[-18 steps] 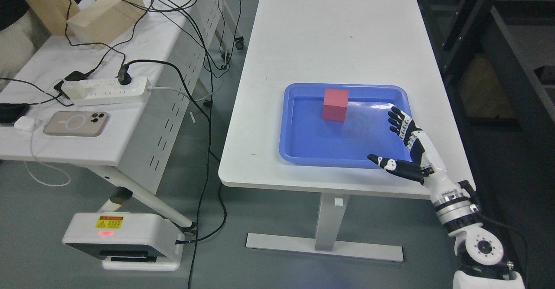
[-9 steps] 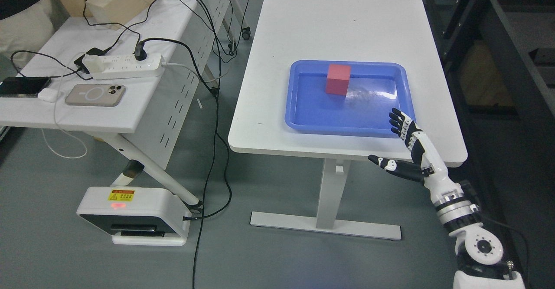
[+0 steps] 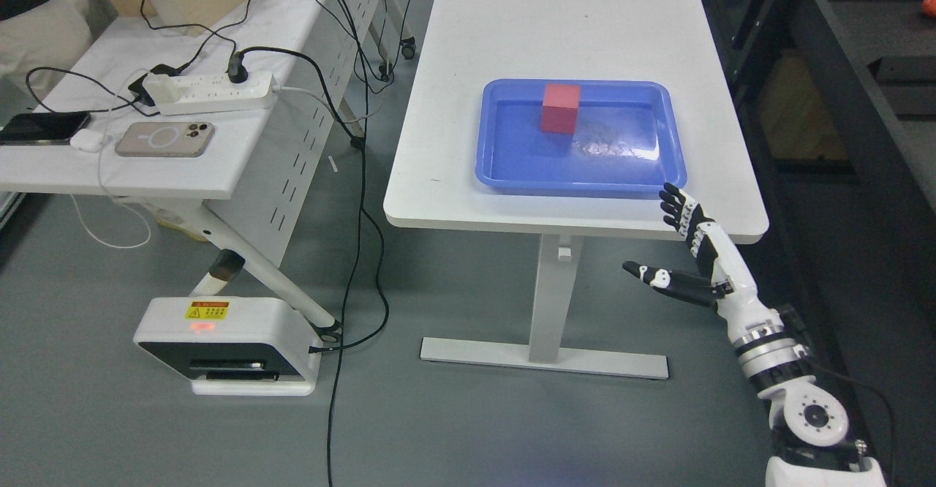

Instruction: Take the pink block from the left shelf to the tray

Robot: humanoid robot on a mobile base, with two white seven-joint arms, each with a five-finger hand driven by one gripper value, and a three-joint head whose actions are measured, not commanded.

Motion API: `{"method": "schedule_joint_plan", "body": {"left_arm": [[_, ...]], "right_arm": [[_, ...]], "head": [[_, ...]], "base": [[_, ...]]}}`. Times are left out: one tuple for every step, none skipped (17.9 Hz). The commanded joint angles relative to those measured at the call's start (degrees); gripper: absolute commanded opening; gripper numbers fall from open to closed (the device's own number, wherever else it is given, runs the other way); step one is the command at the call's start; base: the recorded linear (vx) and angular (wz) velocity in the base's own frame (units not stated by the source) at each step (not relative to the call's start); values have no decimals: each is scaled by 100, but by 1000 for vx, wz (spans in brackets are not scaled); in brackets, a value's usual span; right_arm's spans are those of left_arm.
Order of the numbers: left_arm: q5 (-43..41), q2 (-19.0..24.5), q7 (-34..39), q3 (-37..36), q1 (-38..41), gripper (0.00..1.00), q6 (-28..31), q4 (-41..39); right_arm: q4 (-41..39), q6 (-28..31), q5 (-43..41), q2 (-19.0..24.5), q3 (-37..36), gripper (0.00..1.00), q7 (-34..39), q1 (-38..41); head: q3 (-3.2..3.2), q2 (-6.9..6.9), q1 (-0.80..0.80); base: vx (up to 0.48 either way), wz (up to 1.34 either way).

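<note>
a: in the blue tray [image 3: 512,172], toward its far edge, sits the pink block [image 3: 561,108], flat on the tray floor on the white table [image 3: 570,26].

b: and the right hand [image 3: 691,253]?

a: it hangs off the table's near edge, down at about five o'clock from the block, well apart from it. its fingers [image 3: 676,209] are spread wide and the thumb sticks out toward nine o'clock; it holds nothing.

b: anything near the block?

a: nothing touches it. the hand's fingertips reach up close to the tray's near right corner, outside the rim.

b: what's off at nine o'clock?

a: a second table with a power strip [image 3: 212,91] and a phone [image 3: 165,140].
</note>
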Motion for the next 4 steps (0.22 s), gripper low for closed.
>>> {"method": "schedule_joint_plan", "body": {"left_arm": [[0,100,4,0,-167,100,-4,-100],[0,100,4,0,-167,100,-4,-100],[0,100,4,0,-167,100,-4,-100],[0,100,4,0,-167,100,-4,-100]], "right_arm": [[8,-3,27,-100,-7,99,3,1],[8,-3,27,-100,-7,99,3,1],[8,-3,27,-100,-7,99,3,1],[8,-3,27,-100,-7,99,3,1]], "head": [[0,0,0],[0,0,0],[0,0,0],[0,0,0]], "base": [[-78,-9],[-37,-3],[-37,-3],[-15,-1]]}}
